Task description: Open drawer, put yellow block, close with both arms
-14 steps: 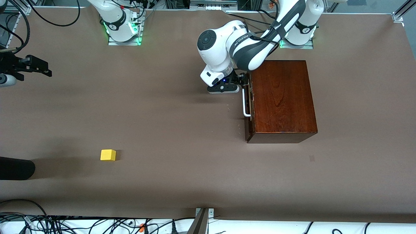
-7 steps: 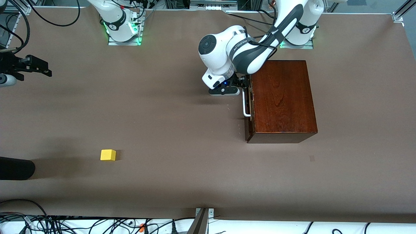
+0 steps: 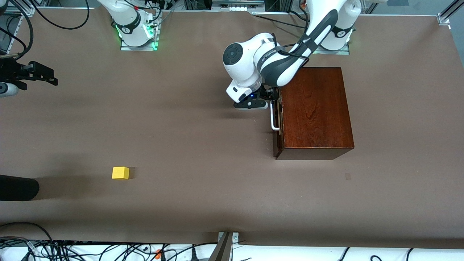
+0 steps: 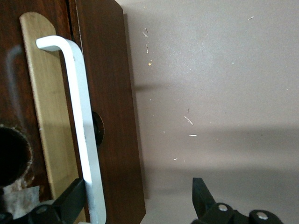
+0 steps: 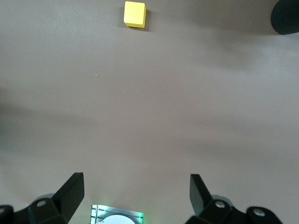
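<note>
Drawer [image 3: 278,119] shut; yellow block [image 3: 120,173] on brown table [image 3: 188,145].

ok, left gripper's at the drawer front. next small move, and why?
Probably shut the left gripper on the white loop handle. The drawer sits closed in the box, and the open fingers straddle the handle's end, one finger against it. The right gripper waits open; the yellow block lies untouched.
</note>
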